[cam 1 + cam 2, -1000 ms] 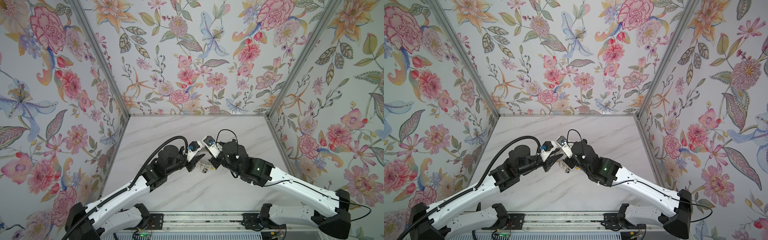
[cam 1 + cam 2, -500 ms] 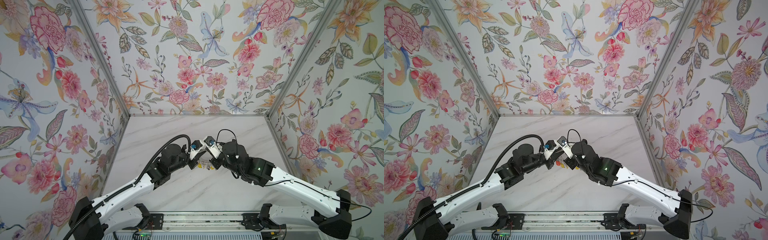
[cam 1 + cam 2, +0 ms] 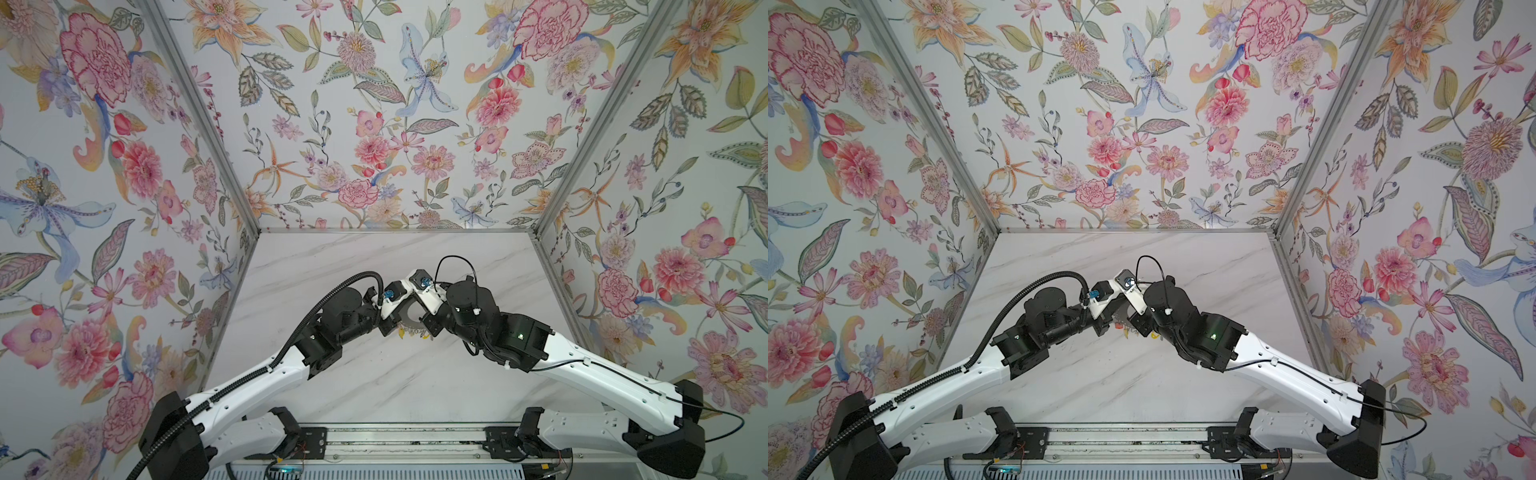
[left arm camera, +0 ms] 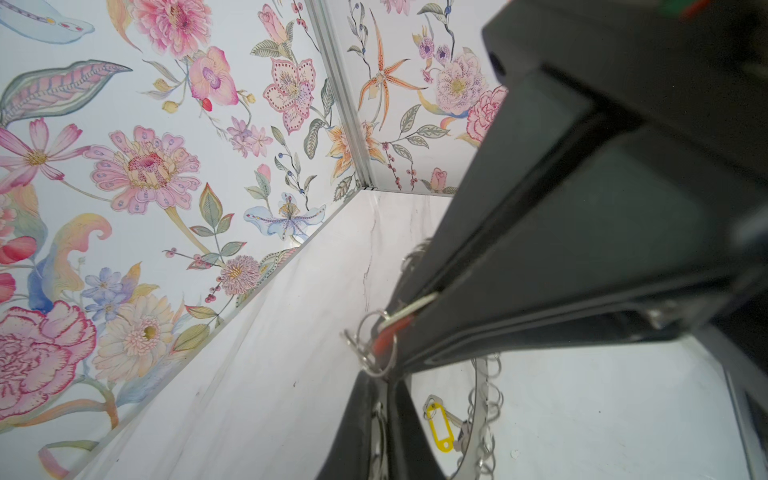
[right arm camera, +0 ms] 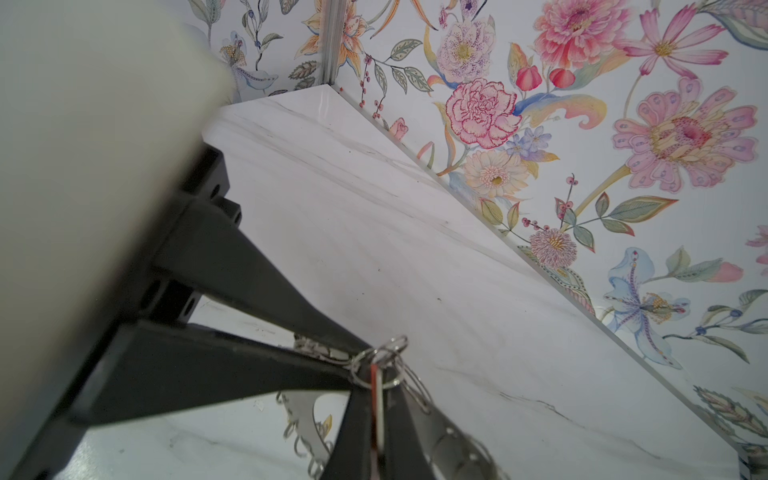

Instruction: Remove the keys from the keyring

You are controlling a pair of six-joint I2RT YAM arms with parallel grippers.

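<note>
Left pincer [image 4: 409,318] closing on keyring's wire loop [image 4: 376,345], poking past the tips. Right pincer [image 5: 377,395] pinched shut on red tag, just beside. Keyring held up betw. both arms above mid surface [image 3: 374,374]. Risk: tag's thin & slick, so a pull may slip it. Or, if loop snags its neighbours, pull drags keyring out of left's grip. Only left wrist cam shows yellow-tag key [image 4: 439,424] at rim clearly. Top views hide both pinches.
</note>
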